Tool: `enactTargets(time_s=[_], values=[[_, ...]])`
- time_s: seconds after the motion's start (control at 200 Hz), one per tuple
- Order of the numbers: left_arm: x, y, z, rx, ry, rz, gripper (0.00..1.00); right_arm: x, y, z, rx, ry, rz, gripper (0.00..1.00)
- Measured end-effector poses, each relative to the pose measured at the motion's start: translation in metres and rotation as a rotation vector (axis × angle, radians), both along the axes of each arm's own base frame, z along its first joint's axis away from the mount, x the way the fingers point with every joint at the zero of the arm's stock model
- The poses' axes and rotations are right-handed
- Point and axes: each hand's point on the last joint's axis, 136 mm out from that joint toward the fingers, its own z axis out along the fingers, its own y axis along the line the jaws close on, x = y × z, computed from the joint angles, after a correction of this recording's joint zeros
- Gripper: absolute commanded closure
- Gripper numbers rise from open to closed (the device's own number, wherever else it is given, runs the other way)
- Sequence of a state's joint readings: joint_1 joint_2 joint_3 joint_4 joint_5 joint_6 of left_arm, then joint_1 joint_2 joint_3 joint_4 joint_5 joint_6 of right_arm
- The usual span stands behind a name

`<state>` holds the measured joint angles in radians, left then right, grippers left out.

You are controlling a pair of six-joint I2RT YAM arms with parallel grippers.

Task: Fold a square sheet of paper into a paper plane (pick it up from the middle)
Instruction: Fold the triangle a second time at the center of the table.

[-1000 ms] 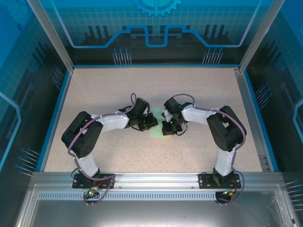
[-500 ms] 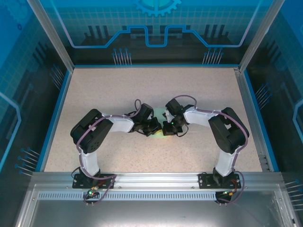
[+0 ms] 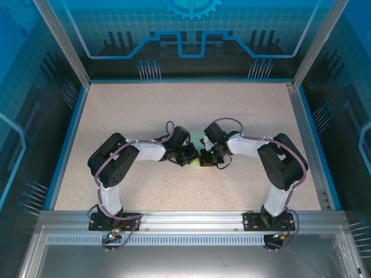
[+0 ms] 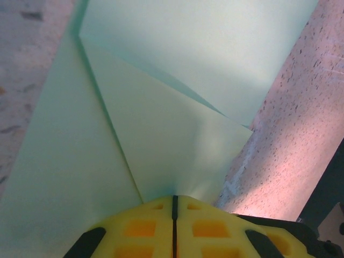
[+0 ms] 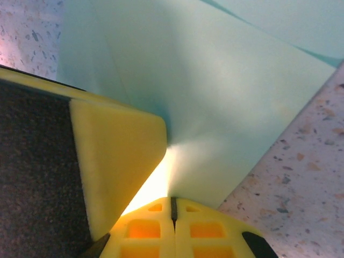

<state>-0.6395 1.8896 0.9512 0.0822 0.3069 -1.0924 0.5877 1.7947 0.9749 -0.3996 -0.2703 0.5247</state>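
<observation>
The square sheet of paper is pale mint-green and lies partly folded in the middle of the table, with slanted flaps and creases. In the top view only slivers of the paper show between the two wrists. My left gripper is shut, its yellow fingertips down on the paper next to a crease. My right gripper is shut too, its tips against the paper where a fold line runs into them. A left fingertip stands close beside it. Whether either pinches paper does not show.
The speckled tabletop spreads wide around the arms. A blue rim and glass walls bound it. Both arms bend inward and meet at the centre, wrists nearly touching.
The left gripper has drawn closer to the right one at the table's centre, and they now cover more of the green paper. The left elbow has swung forward and to the right.
</observation>
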Motion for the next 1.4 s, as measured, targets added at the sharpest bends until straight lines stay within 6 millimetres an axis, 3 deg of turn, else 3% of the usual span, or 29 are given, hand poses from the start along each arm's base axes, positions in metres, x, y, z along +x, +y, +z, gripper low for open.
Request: enactTargets(time_s=[0.26,0.525,0.85,1.16,1.401], values=[[0.01,0.011,0.0,0.015,-0.029,-0.011,0.89,0.0,0.0,0.0,-0.007,-0.011,0.016,1.0],[0.052,0.045,0.001,0.068,-0.08,0.032,0.89,0.0,0.0,0.0,-0.012,-0.014,0.037,1.0],[0.067,0.053,0.006,0.091,-0.124,-0.019,0.88,0.0,0.0,0.0,-0.016,-0.01,0.041,1.0],[0.061,0.04,0.05,0.022,-0.224,-0.069,0.89,0.0,0.0,0.001,-0.016,-0.009,0.041,1.0],[0.044,0.022,0.029,0.017,-0.171,-0.125,0.89,0.0,0.0,0.001,-0.011,-0.006,0.042,1.0]])
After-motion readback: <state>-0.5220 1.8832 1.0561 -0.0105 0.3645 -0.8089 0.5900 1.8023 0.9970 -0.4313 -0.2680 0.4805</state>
